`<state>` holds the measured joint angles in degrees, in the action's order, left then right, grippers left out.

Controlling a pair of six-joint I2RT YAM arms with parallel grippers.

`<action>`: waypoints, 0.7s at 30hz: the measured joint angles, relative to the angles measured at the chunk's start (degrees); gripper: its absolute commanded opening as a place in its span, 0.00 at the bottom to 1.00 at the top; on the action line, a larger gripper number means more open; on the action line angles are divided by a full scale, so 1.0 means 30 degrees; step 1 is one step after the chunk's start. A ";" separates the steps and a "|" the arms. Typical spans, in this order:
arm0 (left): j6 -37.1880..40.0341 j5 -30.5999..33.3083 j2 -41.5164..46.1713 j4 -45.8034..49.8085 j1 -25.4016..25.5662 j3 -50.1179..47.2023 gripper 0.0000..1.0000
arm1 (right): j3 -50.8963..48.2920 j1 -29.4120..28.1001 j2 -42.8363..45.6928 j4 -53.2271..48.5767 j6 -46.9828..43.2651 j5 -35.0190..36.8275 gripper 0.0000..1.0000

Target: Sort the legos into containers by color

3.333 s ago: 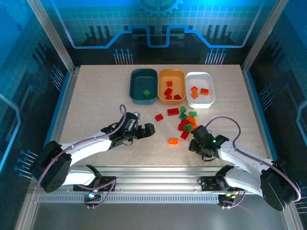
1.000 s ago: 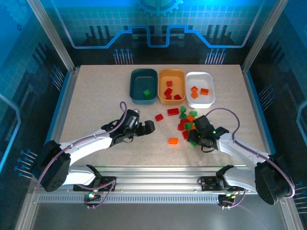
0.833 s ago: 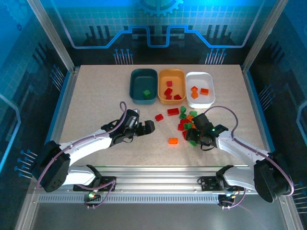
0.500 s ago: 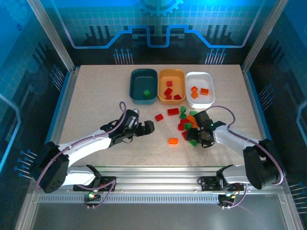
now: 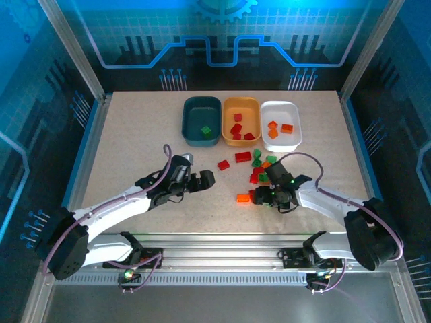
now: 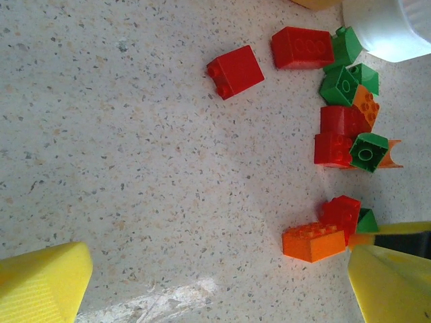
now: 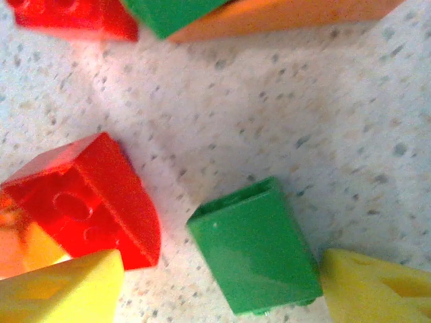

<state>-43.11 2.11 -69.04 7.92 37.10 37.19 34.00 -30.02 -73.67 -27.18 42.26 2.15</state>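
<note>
Right gripper (image 7: 222, 286) hovers, yellow jaws parted and empty, small green plastic brick (image 7: 252, 252) between them against one finger, red plastic brick (image 7: 87, 195) crowding the other; best centre on green, close on it alone, then carry to dark teal tray (image 5: 196, 113) far beyond-left.

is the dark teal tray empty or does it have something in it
Not empty: the dark teal plastic tray holds one small green plastic brick.

Loose legos (image 5: 243, 157) near three part-filled trays (image 5: 241, 100)
</note>
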 measured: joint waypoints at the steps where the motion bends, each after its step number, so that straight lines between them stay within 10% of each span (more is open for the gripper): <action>1: -0.0007 0.0000 0.0000 0.0007 0.0000 0.0000 0.99 | 0.0000 -0.0036 0.0066 -0.0051 0.0058 -0.0066 0.77; 21: 0.0058 0.0168 0.0911 0.0488 0.0000 -0.0153 0.99 | 0.2266 -0.0248 -0.3016 -0.2113 -0.1166 0.2142 0.42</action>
<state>-42.94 2.61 -66.30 9.39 37.10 36.73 40.80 -30.76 -82.72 -33.52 38.76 8.58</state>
